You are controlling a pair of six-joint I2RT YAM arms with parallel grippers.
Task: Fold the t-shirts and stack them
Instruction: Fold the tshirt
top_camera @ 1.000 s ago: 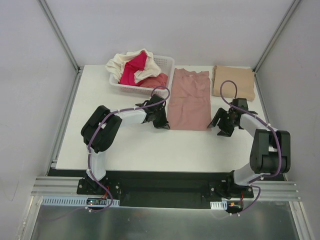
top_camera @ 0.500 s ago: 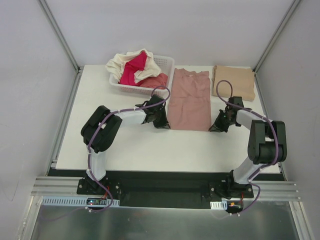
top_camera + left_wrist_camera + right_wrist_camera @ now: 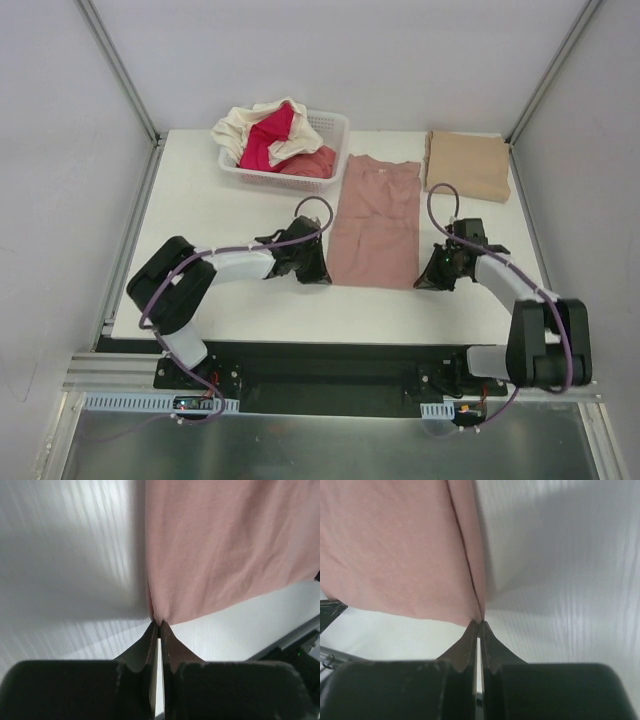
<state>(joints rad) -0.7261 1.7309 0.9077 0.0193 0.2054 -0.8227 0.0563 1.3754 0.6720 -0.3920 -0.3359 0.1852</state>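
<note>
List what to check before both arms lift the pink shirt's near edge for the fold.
1. Left fingers shut on the pink shirt's near-left corner: ok.
2. Right fingers shut on its near-right corner: ok.
3. Both cloth layers caught in each pinch: cannot tell.
4. Shirt lying flat between the corners: ok.
5. Far end clear of the basket: cannot tell, they sit very close.

No text, label, brand, number or sign can be read in any view. The pink t-shirt (image 3: 375,225), the tan t-shirt (image 3: 467,165), the basket (image 3: 336,126) and the bench (image 3: 240,200) show none.
</note>
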